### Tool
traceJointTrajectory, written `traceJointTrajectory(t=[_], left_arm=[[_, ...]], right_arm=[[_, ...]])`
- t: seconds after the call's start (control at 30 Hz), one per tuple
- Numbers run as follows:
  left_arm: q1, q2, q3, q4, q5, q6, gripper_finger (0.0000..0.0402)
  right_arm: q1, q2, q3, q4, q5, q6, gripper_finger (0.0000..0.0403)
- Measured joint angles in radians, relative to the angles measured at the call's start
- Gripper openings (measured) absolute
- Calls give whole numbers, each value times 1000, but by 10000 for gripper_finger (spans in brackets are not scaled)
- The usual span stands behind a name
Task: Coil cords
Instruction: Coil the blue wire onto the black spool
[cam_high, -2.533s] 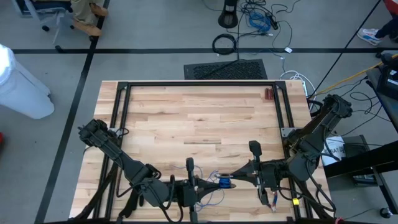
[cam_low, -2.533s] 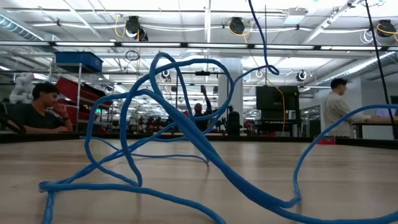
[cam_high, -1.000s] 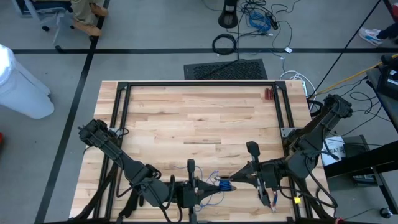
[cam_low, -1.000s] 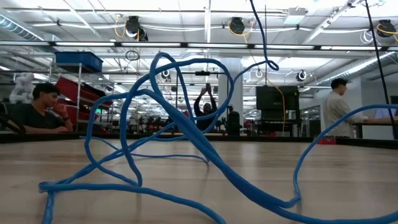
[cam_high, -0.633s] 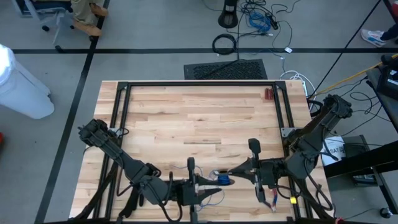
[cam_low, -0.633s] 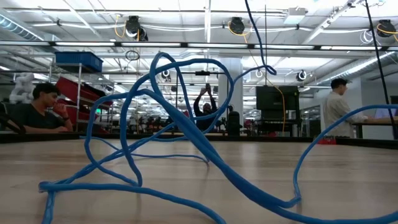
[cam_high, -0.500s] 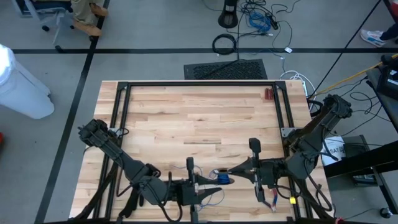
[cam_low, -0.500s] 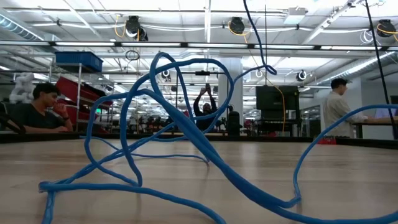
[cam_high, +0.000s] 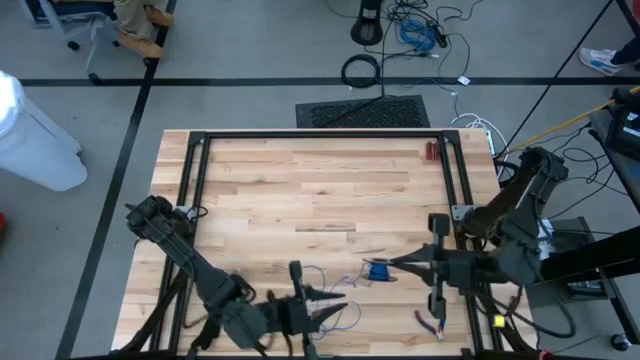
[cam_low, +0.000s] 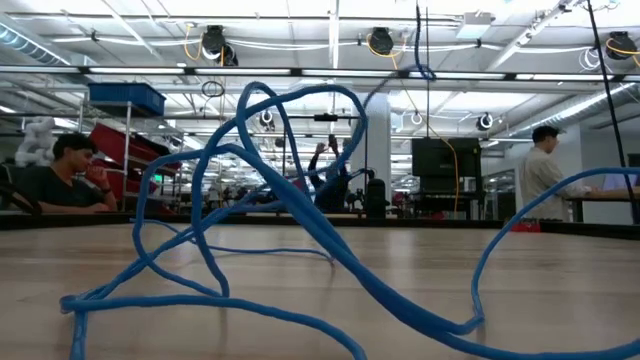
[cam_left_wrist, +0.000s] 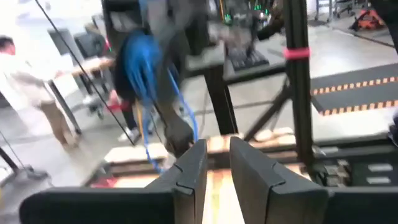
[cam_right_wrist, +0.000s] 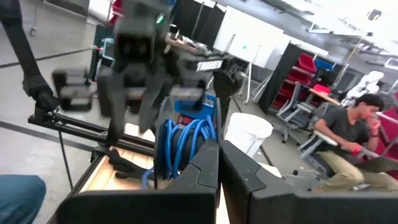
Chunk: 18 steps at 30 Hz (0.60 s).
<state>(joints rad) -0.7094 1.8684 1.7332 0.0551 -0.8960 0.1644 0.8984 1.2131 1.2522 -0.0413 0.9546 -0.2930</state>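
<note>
the blue cord (cam_high: 377, 270) sits near the front edge of the wooden desk (cam_high: 320, 190), partly wound into a small bundle. the landmark here is that bundle. the right gripper (cam_high: 395, 265) meets the bundle from the right, its jaws closed on the rim of its spool; in the right wrist view the blue loops (cam_right_wrist: 180, 144) hang just ahead of the two dark fingers (cam_right_wrist: 208, 165), which are pressed together. loose cord trails from the bundle to the left along the desk front as thin loops (cam_high: 325, 275) toward the left gripper (cam_high: 335, 300).

the left gripper lies left of the bundle and a little nearer the desk front, apart from it. in the left wrist view its fingers (cam_left_wrist: 193, 165) stand with a narrow gap between them, jaws slightly open and nothing between them; the bundle (cam_left_wrist: 140, 59) shows beyond them, held up by the other arm.

in the low view the slack cord (cam_low: 270, 190) rises off the desk in big tangled arcs, one strand running up out of the top of the picture, another lying along the desk surface to the right.

to the right of the bundle, nearer the desk front, lie red-handled pliers (cam_high: 432, 151). in the room beyond, a seated person (cam_low: 60, 175) and a standing person (cam_low: 540, 175) are visible.
</note>
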Motion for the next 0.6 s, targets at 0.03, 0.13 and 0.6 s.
traceJointTrajectory(t=[0.03, 0.13, 0.6], left_arm=[[0, 13, 0, -8, -3, -3, 77], [26, 54, -1, -4, -30, -2, 77], [115, 144, -2, -13, -14, -81, 209]], right_arm=[[12, -1, 0, 11, 15, -8, 1], [43, -2, 0, 35, 41, -36, 1], [118, -9, 0, 84, 71, -105, 0]])
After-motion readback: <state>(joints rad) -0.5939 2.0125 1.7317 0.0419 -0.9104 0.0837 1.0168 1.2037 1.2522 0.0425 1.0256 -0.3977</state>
